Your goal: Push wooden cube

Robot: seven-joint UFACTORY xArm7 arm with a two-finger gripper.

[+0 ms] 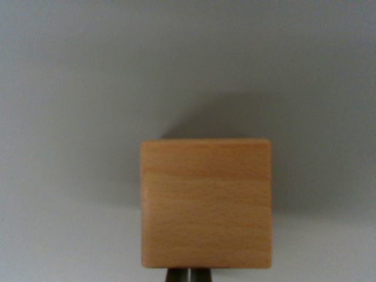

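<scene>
A light wooden cube fills the lower middle of the wrist view, standing on a plain grey surface. Its grain runs sideways and its shadow falls up and to the wrist view's right. Just below the cube's bottom edge the dark tips of my gripper show, pressed together with only a thin line between them. The tips sit right against the cube's near face, at its middle. Most of the gripper is out of frame.
Bare grey surface lies all around the cube, to both sides and beyond it. No other object shows.
</scene>
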